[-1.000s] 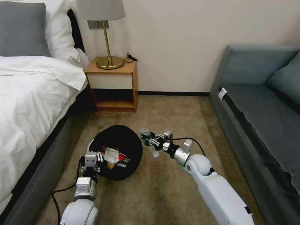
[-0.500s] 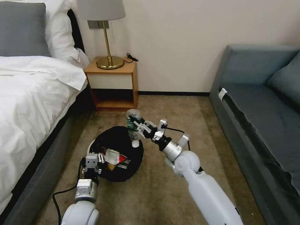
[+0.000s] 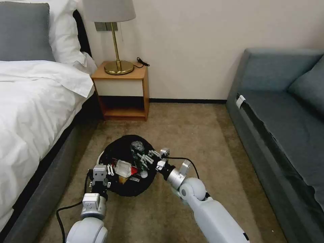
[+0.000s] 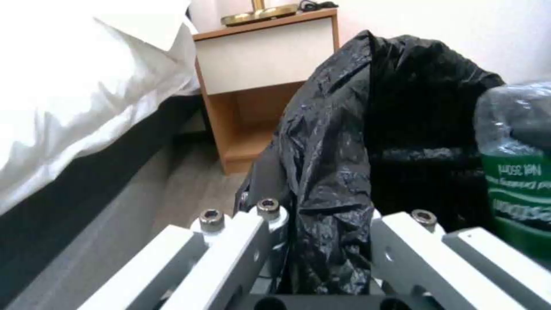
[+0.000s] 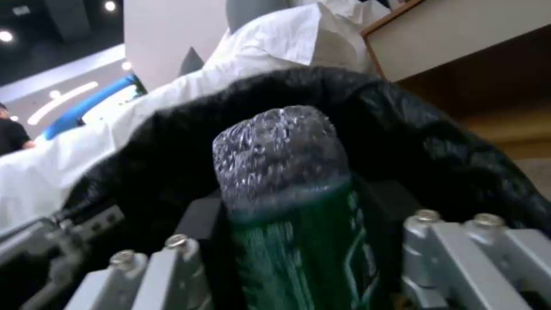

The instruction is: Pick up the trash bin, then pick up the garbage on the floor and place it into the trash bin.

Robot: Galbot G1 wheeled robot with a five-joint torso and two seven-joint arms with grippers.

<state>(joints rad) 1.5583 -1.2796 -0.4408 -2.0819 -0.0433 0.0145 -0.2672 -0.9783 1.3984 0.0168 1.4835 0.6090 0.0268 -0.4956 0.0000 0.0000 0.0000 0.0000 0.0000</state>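
Releasing the bottle (image 3: 137,156) in the mouth of the trash bin (image 3: 130,194), your right gripper (image 3: 144,159) is opening around its green-labelled middle, with the cap end hanging low toward the litter and the crinkled clear base pointing up. In the right wrist view the bottle (image 5: 292,206) sits squarely between the jaws, with the black bag (image 5: 436,142) curving behind it.

Your left gripper (image 3: 100,174) is closed on the near rim of the bin, pinching bag and wall together; the left wrist view shows the black plastic (image 4: 327,172) bunched up between its fingers (image 4: 230,241). The bin looks raised just off the floor (image 3: 189,135) beside the bed (image 3: 33,101), though you cannot be sure of that from here.

Treat the bottle as light, thin-walled and springy: it appears empty, so it will probably dent under a hard squeeze and may slip on its smooth label. The middle is likely the best place for a grip. The bin is light too, but the bag is slippery, so your hold depends on the stiff rim beneath it. A white wrapper (image 3: 122,168) and red scraps already lie inside.
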